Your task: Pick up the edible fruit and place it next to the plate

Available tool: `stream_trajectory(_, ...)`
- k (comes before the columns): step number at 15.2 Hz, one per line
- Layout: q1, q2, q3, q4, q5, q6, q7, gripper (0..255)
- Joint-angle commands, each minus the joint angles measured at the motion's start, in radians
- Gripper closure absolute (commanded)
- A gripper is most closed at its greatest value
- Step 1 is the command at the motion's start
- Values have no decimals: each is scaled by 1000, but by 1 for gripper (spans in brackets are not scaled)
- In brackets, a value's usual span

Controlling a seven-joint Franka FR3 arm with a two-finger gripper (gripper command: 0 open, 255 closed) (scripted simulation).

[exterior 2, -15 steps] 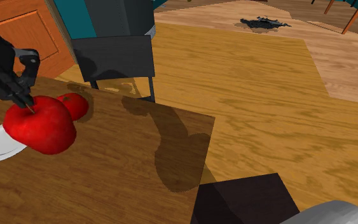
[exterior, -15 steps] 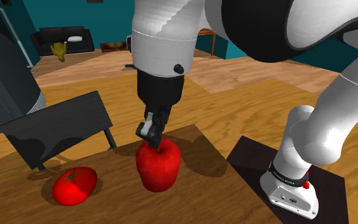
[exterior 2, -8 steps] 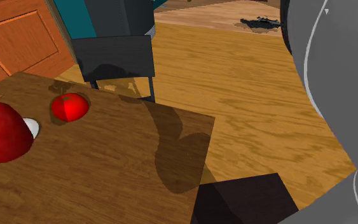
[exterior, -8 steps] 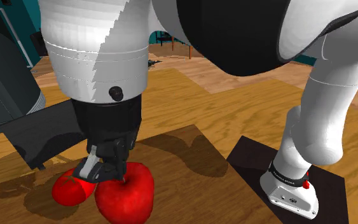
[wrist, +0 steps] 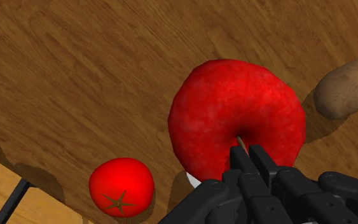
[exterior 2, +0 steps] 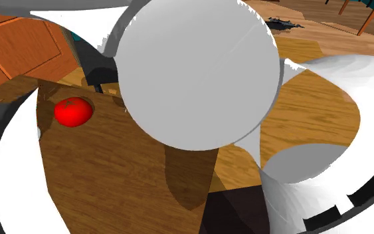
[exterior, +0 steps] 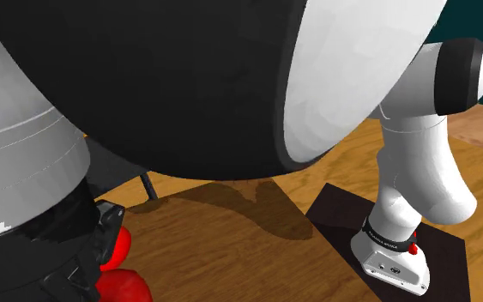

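Now I have the apple [wrist: 234,118] pinched at its stem hollow by the gripper [wrist: 248,153], its fingers drawn together on the fruit. It hangs over the wooden table [wrist: 75,76] with a sliver of white plate [wrist: 194,181] beneath its edge, so I judge the pick-up done and the setting-down beside the plate yet to do. A tomato [wrist: 121,186] and a potato [wrist: 346,89] lie apart on either side, and in the shoulder view the arm [exterior: 188,86] folds low across the lens, hand at seven o'clock, stand [exterior: 338,214] at four.
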State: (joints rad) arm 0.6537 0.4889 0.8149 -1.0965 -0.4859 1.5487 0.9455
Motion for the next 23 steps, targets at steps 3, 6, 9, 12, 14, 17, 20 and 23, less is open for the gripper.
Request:
stream_trajectory(3,-5,3,-1,-46,-3,44,18,255)
stream_trajectory(6,-30,-10,3,-111,6,93,26,255)
stream_trajectory(9,-50,-20,6,-169,11,139,34,255)
stream_trajectory(12,-66,-27,7,-221,13,182,42,255)
stream_trajectory(14,-75,-29,6,-253,14,210,47,255)
stream_trajectory(17,-86,-31,6,-297,12,250,55,255)
stream_trajectory(20,-94,-30,4,-338,8,289,64,255)
stream_trajectory(23,-101,-27,0,-375,2,326,74,255)
